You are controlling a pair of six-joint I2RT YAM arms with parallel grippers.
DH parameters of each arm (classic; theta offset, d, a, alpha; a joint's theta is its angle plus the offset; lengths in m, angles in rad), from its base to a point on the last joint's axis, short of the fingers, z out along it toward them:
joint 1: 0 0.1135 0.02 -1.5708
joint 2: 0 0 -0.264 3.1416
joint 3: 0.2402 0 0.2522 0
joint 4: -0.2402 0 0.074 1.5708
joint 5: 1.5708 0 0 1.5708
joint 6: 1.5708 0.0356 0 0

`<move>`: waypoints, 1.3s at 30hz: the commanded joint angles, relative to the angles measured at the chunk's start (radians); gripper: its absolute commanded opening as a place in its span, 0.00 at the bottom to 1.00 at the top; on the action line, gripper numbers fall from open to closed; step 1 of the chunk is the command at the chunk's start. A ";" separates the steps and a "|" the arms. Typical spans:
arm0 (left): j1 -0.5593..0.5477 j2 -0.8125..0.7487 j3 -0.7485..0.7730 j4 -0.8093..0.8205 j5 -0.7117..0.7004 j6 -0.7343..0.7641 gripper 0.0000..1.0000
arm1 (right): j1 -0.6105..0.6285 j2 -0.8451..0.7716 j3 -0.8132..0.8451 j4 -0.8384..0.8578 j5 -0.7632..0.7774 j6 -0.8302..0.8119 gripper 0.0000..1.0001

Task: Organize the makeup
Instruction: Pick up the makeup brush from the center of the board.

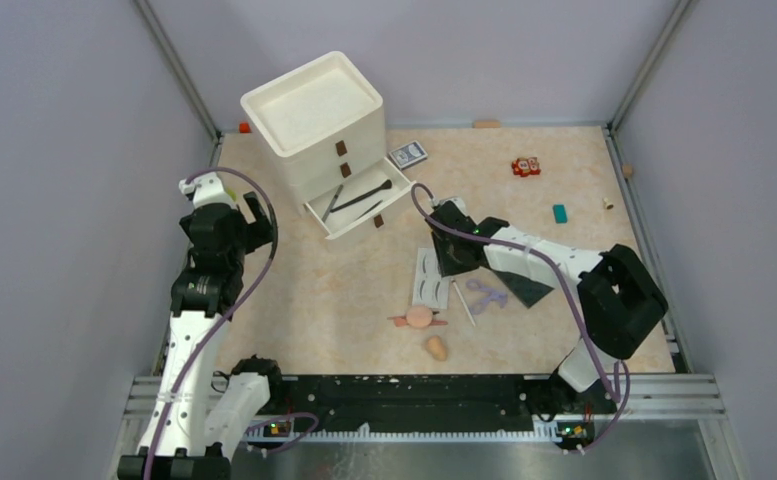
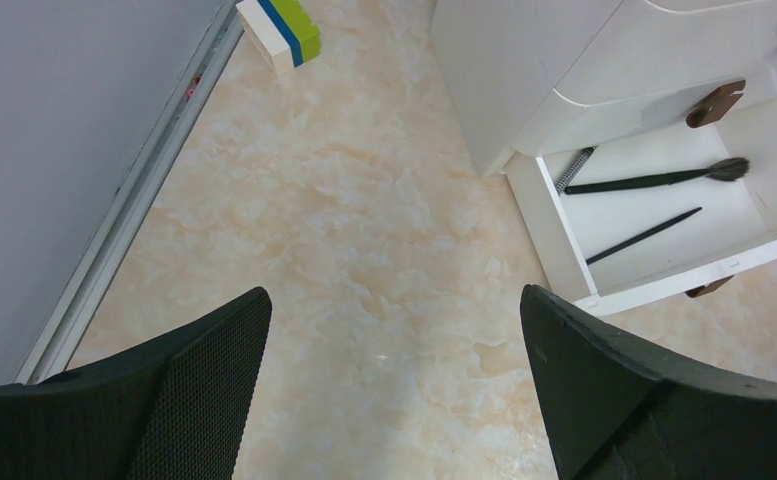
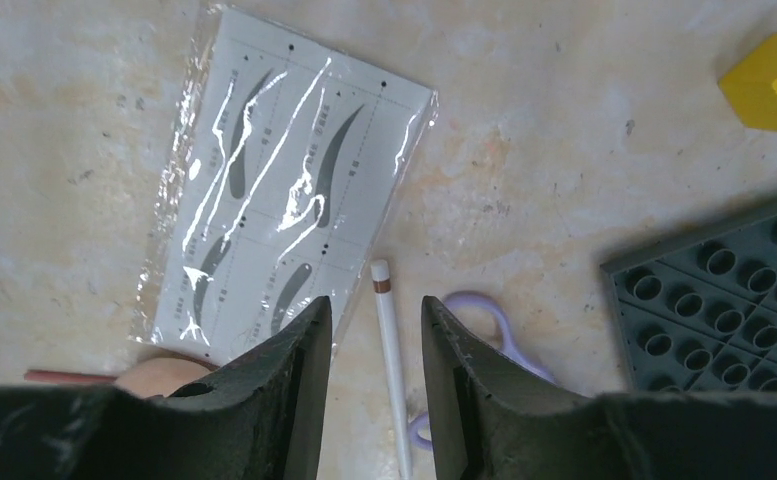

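Marble table [image 1: 344,290], seen from above. White pencil [image 3: 389,330] flat on it, right between right gripper's [image 3: 376,312] narrow, part-open jaws, not gripped. Just left of it, card [image 3: 284,200]. Off to the left, left gripper [image 2: 394,293] spread wide, holding nothing, near open drawer [image 2: 644,215].

1. We see a marbled beige table [image 1: 344,300].
2. At its 12 o'clock lies a blue-grey patterned card box [image 1: 408,154].
3. At 2 o'clock sits a cluster of red blocks [image 1: 525,166].
4. Near 3 o'clock we find a teal block [image 1: 560,213].
5. At 4 o'clock lies a dark grey studded baseplate [image 3: 734,300], with a yellow block [image 3: 774,80] at its 12 o'clock, apart.
6. At 10 o'clock, an orange block [image 1: 244,127].
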 commanded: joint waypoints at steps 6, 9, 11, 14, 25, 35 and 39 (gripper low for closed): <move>0.004 0.007 -0.005 0.052 0.034 0.013 0.99 | -0.005 0.026 -0.003 -0.083 -0.036 -0.097 0.34; 0.004 0.007 -0.006 0.055 0.040 0.013 0.99 | -0.005 0.025 -0.015 -0.081 -0.061 -0.102 0.32; 0.003 0.008 -0.008 0.057 0.044 0.015 0.99 | -0.006 0.027 -0.026 -0.076 -0.086 -0.106 0.32; 0.004 0.007 -0.009 0.058 0.046 0.015 0.99 | -0.012 0.036 -0.040 -0.070 -0.111 -0.106 0.31; 0.004 0.012 -0.008 0.060 0.057 0.015 0.99 | -0.018 0.100 -0.068 -0.063 -0.116 -0.114 0.26; 0.003 0.016 -0.009 0.060 0.065 0.015 0.99 | -0.018 0.062 -0.004 -0.095 -0.092 -0.152 0.00; 0.004 0.021 -0.009 0.061 0.076 0.015 0.99 | -0.018 0.053 0.102 -0.108 -0.063 -0.188 0.00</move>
